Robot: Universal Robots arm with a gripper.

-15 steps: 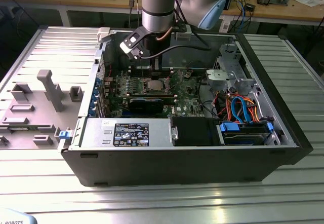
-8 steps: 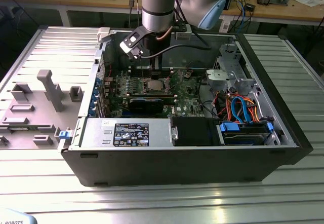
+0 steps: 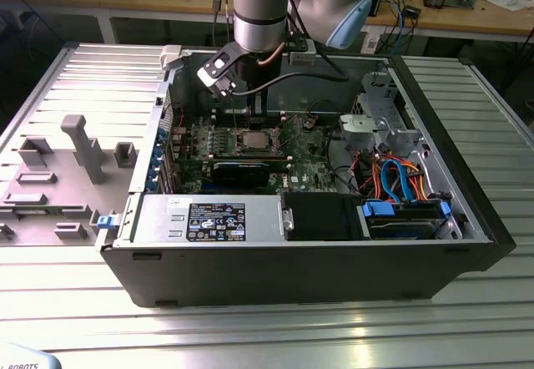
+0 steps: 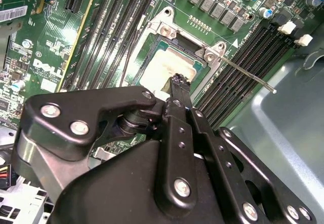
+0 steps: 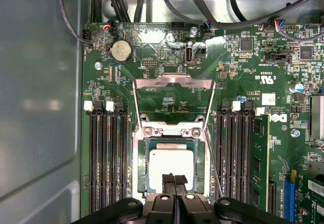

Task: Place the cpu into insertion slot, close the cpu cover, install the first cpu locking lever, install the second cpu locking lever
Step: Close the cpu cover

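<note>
One gripper (image 5: 174,179) was recorded directly over the insertion slot (image 5: 198,155), its two fingertips pressed together with nothing pinched between them. Contact with the chip could not be confirmed. The cpu (image 5: 171,162) lay flat inside the insertion slot, silver top upward. The cpu cover (image 5: 172,83) stood raised on its hinge at the side of the insertion slot away from the gripper, not lowered over the chip. A locking lever (image 4: 247,74), a thin metal rod, angled away from a corner of the insertion slot, unlatched. Memory slots (image 5: 106,158) flanked the insertion slot on two sides. An open computer case (image 3: 334,273) enclosed the insertion slot.
</note>
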